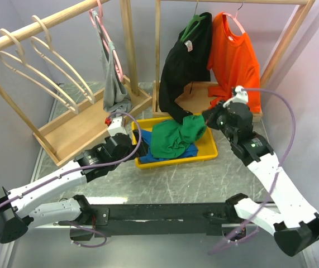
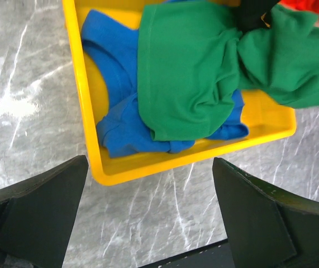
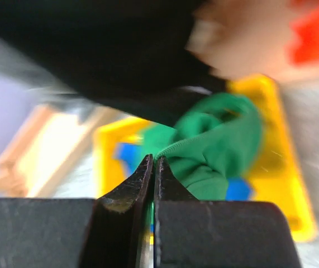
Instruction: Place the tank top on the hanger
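Right tool fingers up close: pinched shut on a green fold at the far-right end of the tank top. Reads as a lift begun, not a bare grip. Bulk of the fabric heaped in the yellow tray, draped over a blue garment. Pinched part not identifiable: strap, hem or body.

Left tool: jaws wide, holding nothing, hovering over the desk at the tray's near-left rim.

Wooden hangers: two, bare, hooked on the left rail, well apart from the tray.

Progress: early.
- Done: grasp, one end raised.
- Left: pull the top clear of the blue garment, open it out, find a shoulder strap, bring top and hanger together, seat both straps on the arched shoulders.

Risk, by my guess: blue garment dragged up with the green one, since both sit tangled in one heap. Probably needs the left tool for a second grip before any threading.
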Robot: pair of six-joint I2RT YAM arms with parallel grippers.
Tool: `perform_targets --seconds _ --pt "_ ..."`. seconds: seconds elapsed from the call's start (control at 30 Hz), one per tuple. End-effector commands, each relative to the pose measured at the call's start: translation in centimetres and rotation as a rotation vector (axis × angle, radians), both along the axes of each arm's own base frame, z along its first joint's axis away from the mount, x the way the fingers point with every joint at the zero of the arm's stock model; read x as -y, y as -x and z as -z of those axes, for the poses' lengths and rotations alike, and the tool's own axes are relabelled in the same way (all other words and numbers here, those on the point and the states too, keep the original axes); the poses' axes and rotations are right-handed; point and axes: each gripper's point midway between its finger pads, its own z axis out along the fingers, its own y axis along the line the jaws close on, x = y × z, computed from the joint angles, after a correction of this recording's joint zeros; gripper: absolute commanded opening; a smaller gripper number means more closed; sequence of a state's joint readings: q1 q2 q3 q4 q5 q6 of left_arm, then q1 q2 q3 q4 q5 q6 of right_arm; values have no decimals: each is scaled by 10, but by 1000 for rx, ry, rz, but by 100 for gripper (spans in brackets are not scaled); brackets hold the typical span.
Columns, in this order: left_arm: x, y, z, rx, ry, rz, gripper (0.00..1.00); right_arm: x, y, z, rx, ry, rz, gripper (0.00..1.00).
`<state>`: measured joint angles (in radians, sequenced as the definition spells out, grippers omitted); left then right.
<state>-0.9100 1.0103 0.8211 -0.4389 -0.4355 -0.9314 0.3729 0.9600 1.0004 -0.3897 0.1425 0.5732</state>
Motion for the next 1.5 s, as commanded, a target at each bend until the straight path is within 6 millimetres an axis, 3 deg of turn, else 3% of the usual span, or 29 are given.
perform_targets --seconds 0.0,0.1,0.17,0.27,0.3,0.37,0.4,0.47,0.5,0.53,0.57,0.6,0.63,0.7,0.73,0.83,1.03,1.27,1.47 --pt "-5 -9 -29 54 14 -30 99 -56 27 -86 142 -34 -202 0" --pt "-10 -12 -37 62 16 -55 99 -86 53 -108 167 -27 -290 0" --pt "-15 -15 -43 75 21 -80 100 -93 71 -117 181 -45 -321 0" --pt "-21 -21 -51 95 36 -100 100 -100 94 -109 168 -80 -365 0" --pt "-20 -21 -53 96 43 -96 99 -102 98 -84 119 -60 -377 0" --pt "-20 -24 -56 105 40 -88 99 -102 110 -59 66 -98 -388 0" --pt "-18 -24 -56 102 37 -80 99 -102 115 -11 -15 -64 -391 0" --pt "-10 -26 -58 121 30 -30 99 -105 132 23 -88 -142 -414 0" --pt "-5 -26 -58 127 25 1 99 -102 141 76 -181 -106 -413 0" --pt "5 -22 -57 118 33 61 99 -106 148 91 -206 -129 -434 0" --pt "13 -25 -55 123 19 99 99 -108 155 110 -260 -148 -438 4" --pt "19 -24 -52 118 17 132 96 -105 162 143 -313 -127 -435 10" --pt "29 -21 -51 109 26 185 95 -105 166 153 -332 -127 -436 25" --pt "42 -19 -41 84 13 247 91 -101 172 171 -358 -122 -421 42" --pt "50 -14 -38 67 23 296 90 -98 171 169 -347 -126 -408 56" --pt "60 -3 -16 27 -20 359 86 -73 158 174 -316 -87 -269 70" --pt "77 46 22 -48 -65 460 77 -41 130 176 -269 -66 -98 67" --pt "107 102 51 -145 -6 534 70 -10 99 184 -249 -73 -22 65" --pt "127 117 89 -214 -37 414 75 -9 93 196 -260 -45 -21 64"
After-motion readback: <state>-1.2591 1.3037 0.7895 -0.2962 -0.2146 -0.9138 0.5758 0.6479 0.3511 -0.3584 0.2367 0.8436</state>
